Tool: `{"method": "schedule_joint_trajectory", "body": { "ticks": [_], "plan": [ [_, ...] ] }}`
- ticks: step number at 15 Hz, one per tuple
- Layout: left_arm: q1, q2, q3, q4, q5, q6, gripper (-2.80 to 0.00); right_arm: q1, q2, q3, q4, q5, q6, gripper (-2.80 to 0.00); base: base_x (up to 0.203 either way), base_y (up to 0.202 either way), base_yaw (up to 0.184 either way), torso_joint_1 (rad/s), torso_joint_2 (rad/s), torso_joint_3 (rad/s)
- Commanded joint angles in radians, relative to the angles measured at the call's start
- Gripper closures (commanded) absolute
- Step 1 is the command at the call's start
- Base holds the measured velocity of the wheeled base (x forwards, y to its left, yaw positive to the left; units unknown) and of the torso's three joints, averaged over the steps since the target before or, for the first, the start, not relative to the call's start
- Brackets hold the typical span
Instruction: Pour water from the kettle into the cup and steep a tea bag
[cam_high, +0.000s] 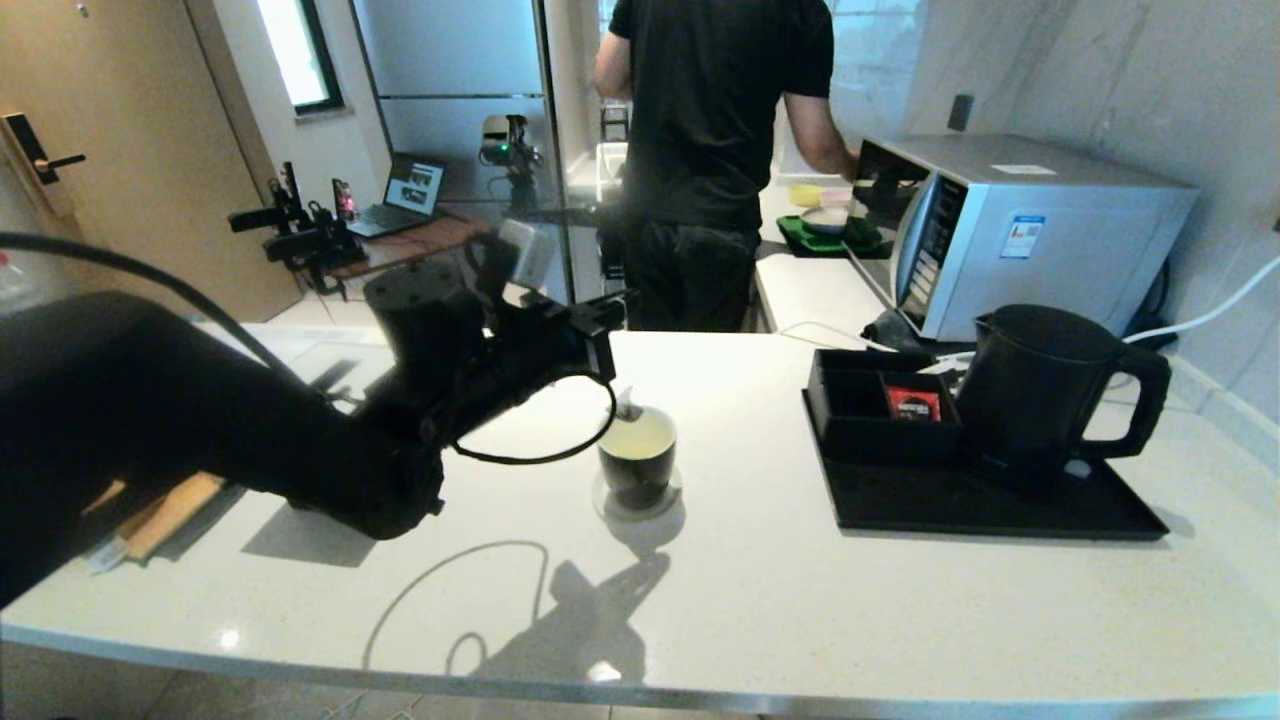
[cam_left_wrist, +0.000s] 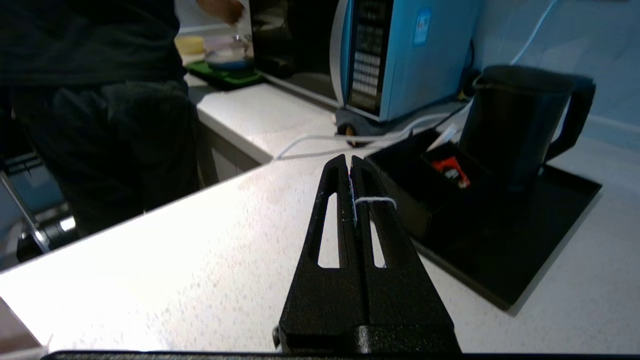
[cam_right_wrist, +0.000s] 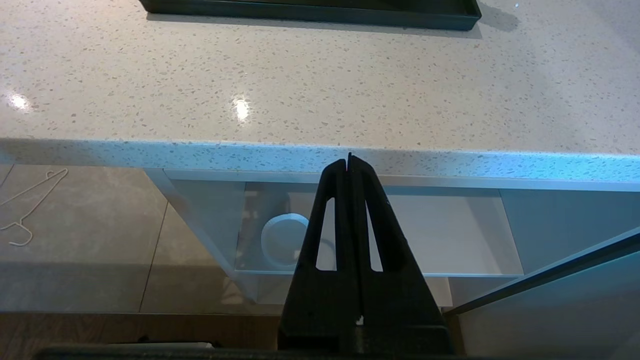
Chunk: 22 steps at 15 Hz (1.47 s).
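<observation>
The cup (cam_high: 638, 462), black outside and white inside, stands on a round pale coaster (cam_high: 637, 500) mid-counter and holds pale yellowish water (cam_high: 638, 434). The tea bag (cam_high: 629, 405) hangs at the cup's far-left rim, its lower end at the water. My left gripper (cam_high: 610, 322) hovers just above and left of the cup, shut on the tea bag's white string (cam_left_wrist: 375, 200), which loops over one finger (cam_left_wrist: 380, 220). The black kettle (cam_high: 1040, 392) stands upright on the black tray (cam_high: 1000, 505) at the right. My right gripper (cam_right_wrist: 349, 159) is shut and empty, above the counter top, near its front edge.
A black box (cam_high: 860, 400) on the tray holds a red packet (cam_high: 912, 403). Behind the tray sit a microwave (cam_high: 1020, 225) and white cables (cam_high: 1210, 310). A person in black (cam_high: 715, 150) stands at the far side of the counter. A wooden board (cam_high: 165, 515) lies under my left arm.
</observation>
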Motion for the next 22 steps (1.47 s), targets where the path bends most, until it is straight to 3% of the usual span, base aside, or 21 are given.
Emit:
{"method": "schedule_joint_trajectory", "body": {
  "ticks": [1, 10, 22],
  "plan": [
    [0.001, 0.042, 0.028, -0.011, -0.002, 0.000, 0.00, 0.000, 0.001, 0.000, -0.001, 0.000, -0.001, 0.00, 0.000, 0.000, 0.000, 0.000, 0.00, 0.000],
    [0.003, 0.241, 0.135, -0.201, -0.001, 0.000, 0.00, 0.000, 0.001, 0.000, -0.001, 0.000, -0.001, 0.00, 0.000, 0.000, 0.000, 0.000, 0.00, 0.000],
    [-0.001, 0.186, 0.127, -0.202, 0.002, 0.000, 0.00, 0.000, 0.001, 0.000, 0.000, 0.000, -0.001, 0.00, 0.000, 0.000, 0.000, 0.000, 0.00, 0.000]
  ]
}}
